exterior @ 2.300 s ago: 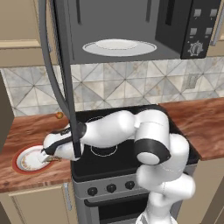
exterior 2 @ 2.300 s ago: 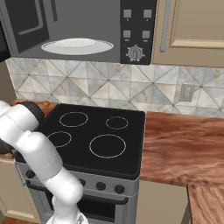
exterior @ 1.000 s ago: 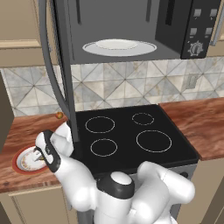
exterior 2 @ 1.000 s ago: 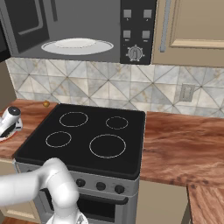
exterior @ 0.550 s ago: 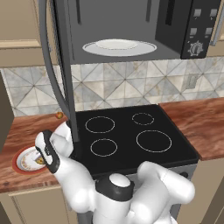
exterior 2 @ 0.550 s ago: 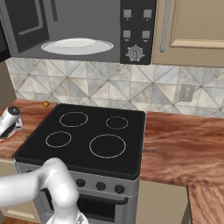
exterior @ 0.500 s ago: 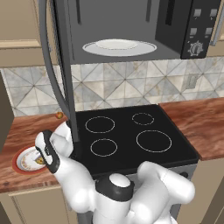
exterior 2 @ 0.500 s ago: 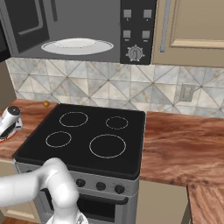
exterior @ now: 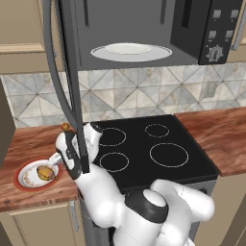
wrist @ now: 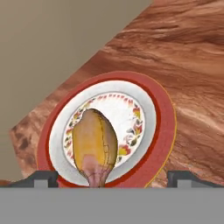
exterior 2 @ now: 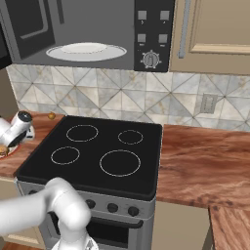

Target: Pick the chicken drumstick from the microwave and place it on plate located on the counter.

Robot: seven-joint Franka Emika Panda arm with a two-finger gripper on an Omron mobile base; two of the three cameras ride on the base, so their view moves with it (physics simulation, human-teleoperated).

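The chicken drumstick (wrist: pixel 94 145) lies on the plate (wrist: pixel 162 109), a red-rimmed plate on the counter (wrist: pixel 183 57). My gripper (wrist: pixel 112 178) hovers just above it and is open, its fingertips (wrist: pixel 41 177) set wide on either side, touching nothing. In the left base view the gripper (exterior: pixel 54 162) hangs over the plate (exterior: pixel 24 180) with the drumstick (exterior: pixel 45 172) on it, left of the stove. The microwave (exterior: pixel 216 29) stands open above, with a white glass disc (exterior: pixel 130 51) inside.
The microwave door (exterior: pixel 67 72) hangs open over the counter's left part, close to my hand. A tiny orange ball (exterior: pixel 65 127) sits by the backsplash. The black stove top (exterior: pixel 144 149) lies right of the plate, with more counter (exterior 2: pixel 205 156) beyond it.
Since 2.3 s ago the arm's elbow has swung down toward the front while the hand stayed over the plate. The arm has moved in the last second.
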